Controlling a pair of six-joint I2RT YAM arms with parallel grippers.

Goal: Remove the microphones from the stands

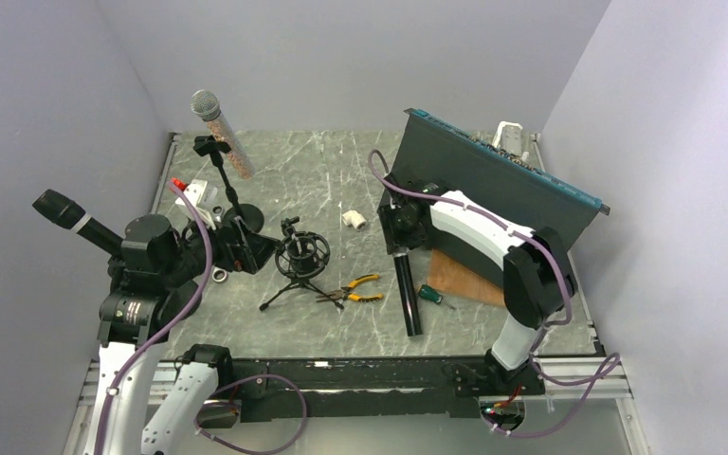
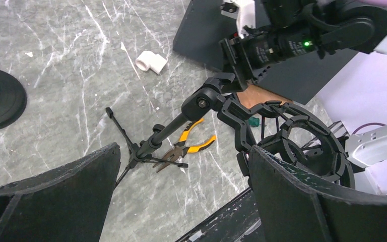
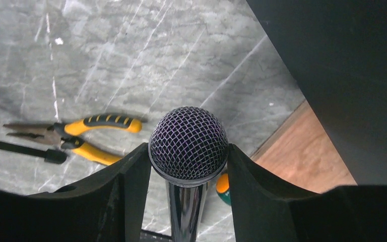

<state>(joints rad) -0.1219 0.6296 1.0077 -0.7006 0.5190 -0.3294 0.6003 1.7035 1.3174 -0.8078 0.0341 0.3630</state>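
Observation:
The small black tripod stand (image 1: 300, 256) with its ring-shaped shock mount (image 2: 307, 146) stands mid-table, and the ring is empty. My right gripper (image 1: 400, 232) is shut on the black microphone (image 1: 406, 294), which hangs to the right of the stand, apart from it. In the right wrist view the mesh head (image 3: 188, 143) sits between my fingers (image 3: 131, 176). My left gripper (image 1: 256, 251) is open beside the stand. In the left wrist view its right finger (image 2: 292, 196) is close against the shock mount, and the stand pole (image 2: 174, 126) lies beyond the gap.
Yellow-handled pliers (image 1: 360, 287) and a green screwdriver (image 1: 433, 296) lie near the stand. A white pipe elbow (image 1: 353, 219) lies behind them. A dark panel (image 1: 502, 180) leans over a wooden board (image 1: 464, 277) at the right. A second microphone stands behind an empty round-base stand (image 1: 207, 104) at the back left.

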